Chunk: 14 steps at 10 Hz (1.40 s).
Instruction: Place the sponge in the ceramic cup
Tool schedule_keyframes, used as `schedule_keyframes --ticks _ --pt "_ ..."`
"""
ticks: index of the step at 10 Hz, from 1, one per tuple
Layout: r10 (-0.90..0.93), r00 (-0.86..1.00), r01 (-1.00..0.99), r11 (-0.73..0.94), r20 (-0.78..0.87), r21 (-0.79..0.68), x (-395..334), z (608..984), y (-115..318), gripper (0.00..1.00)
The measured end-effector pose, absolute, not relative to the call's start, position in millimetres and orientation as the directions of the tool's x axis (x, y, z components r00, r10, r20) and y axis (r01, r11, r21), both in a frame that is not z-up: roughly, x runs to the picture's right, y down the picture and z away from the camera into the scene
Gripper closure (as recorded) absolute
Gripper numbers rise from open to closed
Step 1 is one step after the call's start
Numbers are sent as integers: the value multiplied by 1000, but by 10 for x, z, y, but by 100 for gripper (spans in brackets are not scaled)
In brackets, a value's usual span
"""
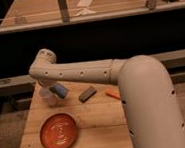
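Observation:
My gripper [53, 87] hangs below the white arm's wrist at the back left of the wooden table, mostly hidden by the wrist. It is shut on the sponge [60, 90], whose blue face shows, tilted down to the right. The white ceramic cup [46, 97] stands just left of and below the sponge, partly hidden behind the gripper. The sponge is beside the cup's rim, not inside it.
An orange plate [58, 132] lies at the table's front left. A dark grey bar [87, 93] and a thin orange stick [112, 93] lie to the right of the sponge. My arm's bulky white link covers the table [98, 133] on its right side. Dark shelving stands behind.

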<state>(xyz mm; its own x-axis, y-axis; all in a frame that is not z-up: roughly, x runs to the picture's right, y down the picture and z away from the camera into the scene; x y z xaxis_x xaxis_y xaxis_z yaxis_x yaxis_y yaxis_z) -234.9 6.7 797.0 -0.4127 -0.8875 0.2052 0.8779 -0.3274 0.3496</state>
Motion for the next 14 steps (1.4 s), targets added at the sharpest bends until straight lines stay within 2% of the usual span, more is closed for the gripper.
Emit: schedule_keyframes --ticks 4,6,7,8,14 --pt "-885 -424 867 -333 195 371 -2382 7951 78 66" --pt "-884 -427 863 -335 191 378 -2398 7944 82 53" --pt "-883 -430 860 -337 188 383 -2408 7940 84 41" --pt "-883 -433 857 -339 184 388 -2418 7935 84 35" --pt "-880 -444 844 -349 166 407 -2444 7902 114 34"
